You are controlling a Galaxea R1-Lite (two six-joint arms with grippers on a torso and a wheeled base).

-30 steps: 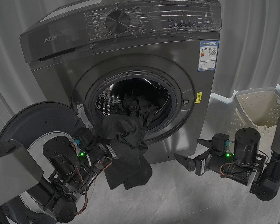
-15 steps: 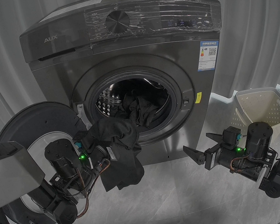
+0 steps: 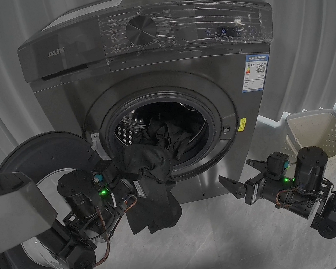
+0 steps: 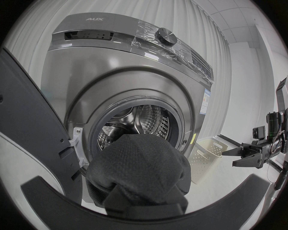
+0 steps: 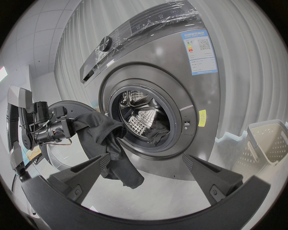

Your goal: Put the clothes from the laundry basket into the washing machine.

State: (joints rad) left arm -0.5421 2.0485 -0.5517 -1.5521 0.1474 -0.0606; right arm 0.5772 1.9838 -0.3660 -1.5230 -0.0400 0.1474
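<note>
— As the head cam's shifted a bit nearer the washing machine (image 3: 147, 77), the black garment (image 3: 158, 209) hangs at the drum's (image 3: 164, 137) lower-left rim, not inside yet.
— Left end effector (image 3: 139, 186)?
— Clamped on it, cloth draped over the front. Nearly loaded, imo.
— Other one?
— Right end effector (image 3: 233, 170) has pulled back twds the laundry basket (image 3: 317, 131), spread wide, holding nothing.

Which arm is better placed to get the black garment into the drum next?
Left. The left gripper is shut on the black garment right at the open mouth of the washing machine. The right gripper hangs open and empty, off toward the laundry basket.
</note>
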